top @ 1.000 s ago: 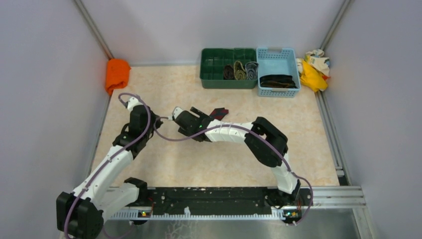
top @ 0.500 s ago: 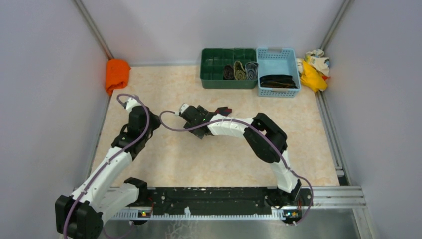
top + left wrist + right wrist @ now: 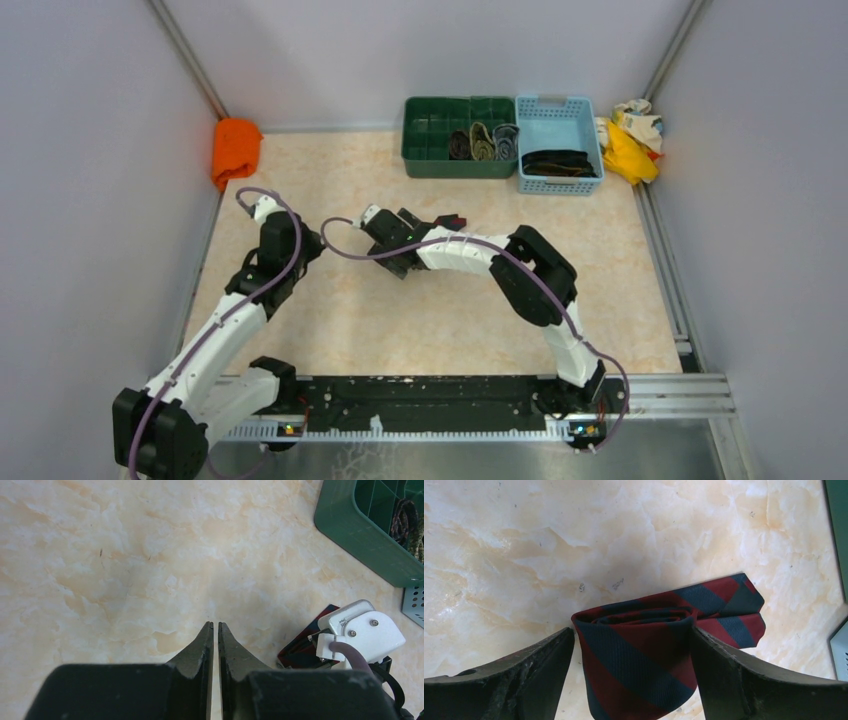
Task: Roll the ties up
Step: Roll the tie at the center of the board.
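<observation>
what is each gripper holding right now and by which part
The right gripper clamps the dark red and navy tie across its rolled part, pointed ends sticking out free. The left gripper is shut, holding nothing.

Plain grey walls [image 3: 90,150] enclose a beige marbled tabletop [image 3: 420,320]; aluminium rails [image 3: 670,395] frame its edges under even light.

You'll see an orange cloth [image 3: 236,148] at the upper left of the counter [image 3: 400,320]. At upper centre a green crate [image 3: 440,166] touches a blue basket [image 3: 553,100], with yellow-and-cream rags [image 3: 630,135] just right of it.
</observation>
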{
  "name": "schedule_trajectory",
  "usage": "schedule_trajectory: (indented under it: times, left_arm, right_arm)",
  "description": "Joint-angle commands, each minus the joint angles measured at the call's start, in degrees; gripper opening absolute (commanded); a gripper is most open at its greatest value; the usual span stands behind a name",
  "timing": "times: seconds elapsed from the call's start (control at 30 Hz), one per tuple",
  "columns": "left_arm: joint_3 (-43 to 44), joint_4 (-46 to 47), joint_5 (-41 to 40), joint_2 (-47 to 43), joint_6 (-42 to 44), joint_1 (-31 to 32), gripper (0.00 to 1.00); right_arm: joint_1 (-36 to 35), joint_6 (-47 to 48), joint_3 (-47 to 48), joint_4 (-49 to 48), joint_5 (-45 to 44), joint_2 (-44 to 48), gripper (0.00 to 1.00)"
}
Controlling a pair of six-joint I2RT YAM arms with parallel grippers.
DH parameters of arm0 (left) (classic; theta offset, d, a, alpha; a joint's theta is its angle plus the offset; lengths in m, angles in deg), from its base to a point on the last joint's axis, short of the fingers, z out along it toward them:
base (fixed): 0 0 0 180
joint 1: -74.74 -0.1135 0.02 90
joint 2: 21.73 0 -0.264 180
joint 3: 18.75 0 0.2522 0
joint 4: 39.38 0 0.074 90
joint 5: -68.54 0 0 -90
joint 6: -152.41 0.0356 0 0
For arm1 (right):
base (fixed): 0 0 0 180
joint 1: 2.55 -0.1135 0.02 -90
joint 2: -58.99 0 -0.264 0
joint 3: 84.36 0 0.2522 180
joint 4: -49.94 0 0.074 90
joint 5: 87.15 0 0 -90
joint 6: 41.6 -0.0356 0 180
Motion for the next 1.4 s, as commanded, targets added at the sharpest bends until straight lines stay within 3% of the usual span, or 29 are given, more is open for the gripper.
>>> schedule_trajectory:
  times: [0.0, 0.37, 0.73, 0.93, 1.13, 1.37]
  left_arm:
    - [0.95, -0.47, 0.56, -0.43, 0.01, -0.39, 0.13]
    - [1.77, -2.52, 2.78, -2.25, -0.65, -0.48, 0.20]
    - [2.53, -2.15, 3.43, -1.03, -1.02, -0.57, 0.19]
    - [4.26, -3.65, -0.72, -0.76, -2.30, -1.43, 0.16]
    - [5.97, -6.21, -3.41, -1.43, -3.27, -2.80, 0.15]
    - [7.89, -7.61, -5.03, -2.57, -3.45, -3.56, 0.15]
  right_arm:
    - [0.21, -1.67, -0.46, 1.60, 0.49, 1.40, 0.87]
    - [-2.48, -1.09, -0.76, 4.19, -7.83, 2.13, 0.89]
    - [-2.26, -3.78, -0.68, 6.11, -4.91, -1.04, 0.68]
    - [1.22, -4.96, -3.37, 1.23, 4.89, 1.29, 0.63]
    - [6.97, -6.99, -5.84, -2.19, 24.88, 4.25, 0.56]
    - [11.30, -13.40, -7.30, -6.55, 45.94, 3.85, 0.55]
